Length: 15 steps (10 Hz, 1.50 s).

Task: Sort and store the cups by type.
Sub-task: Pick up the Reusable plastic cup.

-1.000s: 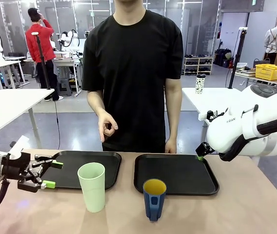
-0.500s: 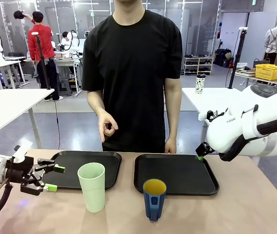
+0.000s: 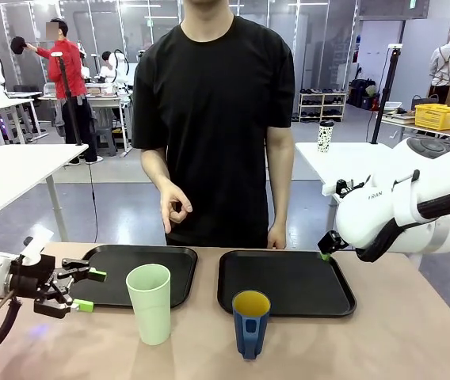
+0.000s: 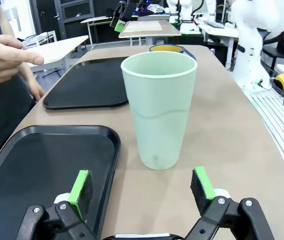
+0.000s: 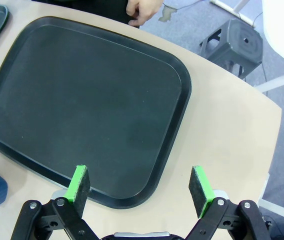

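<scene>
- Tumbler position: the pale green tumbler [image 3: 149,304] is stood upright on the table [image 3: 399,340], mouth up, just in front of the left tray [image 3: 130,257] and outside it.
- The dark blue cup [image 3: 250,323], yellow inside, is stood upright at the tumbler's 3 o'clock in the front view, just before the right tray [image 3: 288,285]. Its handle appears to be turned towards the camera.
- The left pincer [image 3: 90,290] is held released, with nothing between its green pads. It is levelled low over the table at the tumbler's 9 o'clock, near it but apart.
- Seen along the left wrist, the tumbler is placed dead ahead at 12 o'clock, centred on the gap between the pads, which looks wide enough to take it.
- The tumbler's long axis is vertical and the fingers are laid roughly horizontal. A side grasp across the wall is therefore judged to be set up, and a straight advance is all that seems called for.
- The right pincer [image 5: 140,184] is likewise released and empty, and is pointed down by a corner of the right tray. In its wrist view the blue cup is caught at 8 o'clock, well apart.
- The left arm is judged the nearer to the tumbler.
- A person's hand [image 3: 174,204] is held above the table's far edge, touching nothing.
</scene>
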Each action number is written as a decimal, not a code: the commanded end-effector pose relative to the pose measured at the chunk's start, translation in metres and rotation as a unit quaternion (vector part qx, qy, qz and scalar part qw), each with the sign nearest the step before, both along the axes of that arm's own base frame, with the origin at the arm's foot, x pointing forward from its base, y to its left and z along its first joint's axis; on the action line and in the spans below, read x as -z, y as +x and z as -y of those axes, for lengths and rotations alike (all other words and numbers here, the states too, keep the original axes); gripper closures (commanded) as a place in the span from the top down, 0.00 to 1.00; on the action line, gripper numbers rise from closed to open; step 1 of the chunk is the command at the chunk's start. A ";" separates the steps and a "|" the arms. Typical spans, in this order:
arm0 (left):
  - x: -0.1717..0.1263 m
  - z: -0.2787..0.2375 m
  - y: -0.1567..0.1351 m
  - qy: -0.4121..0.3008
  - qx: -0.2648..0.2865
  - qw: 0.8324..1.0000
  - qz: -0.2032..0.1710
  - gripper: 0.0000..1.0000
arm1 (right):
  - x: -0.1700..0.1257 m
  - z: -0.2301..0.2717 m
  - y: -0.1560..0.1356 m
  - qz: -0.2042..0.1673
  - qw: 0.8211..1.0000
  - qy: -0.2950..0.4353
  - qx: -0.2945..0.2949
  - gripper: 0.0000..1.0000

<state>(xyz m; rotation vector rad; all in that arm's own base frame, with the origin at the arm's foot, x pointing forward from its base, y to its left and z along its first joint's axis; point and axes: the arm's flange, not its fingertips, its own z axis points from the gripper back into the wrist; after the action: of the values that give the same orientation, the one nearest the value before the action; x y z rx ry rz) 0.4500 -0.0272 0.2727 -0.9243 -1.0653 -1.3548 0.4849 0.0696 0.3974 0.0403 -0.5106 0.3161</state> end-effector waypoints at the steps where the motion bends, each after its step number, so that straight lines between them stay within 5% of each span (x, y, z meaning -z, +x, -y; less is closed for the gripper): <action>1: 0.006 0.011 0.005 -0.021 0.044 0.999 -0.016 1.00 | 0.000 0.002 0.001 0.003 1.000 0.002 0.001 1.00; 3: 0.010 0.020 0.006 -0.014 0.082 0.996 -0.024 1.00 | 0.000 0.002 0.001 0.003 1.000 0.002 0.001 1.00; 15: 0.036 0.088 0.029 -0.035 0.103 0.993 -0.053 1.00 | 0.000 0.002 0.001 0.003 1.000 0.002 0.001 1.00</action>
<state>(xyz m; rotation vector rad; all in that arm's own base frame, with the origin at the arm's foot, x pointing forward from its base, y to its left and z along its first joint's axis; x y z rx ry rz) 0.4710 -0.1079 0.2383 -1.1576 -0.9540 -1.4469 0.4849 0.0697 0.3974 0.0402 -0.5106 0.3163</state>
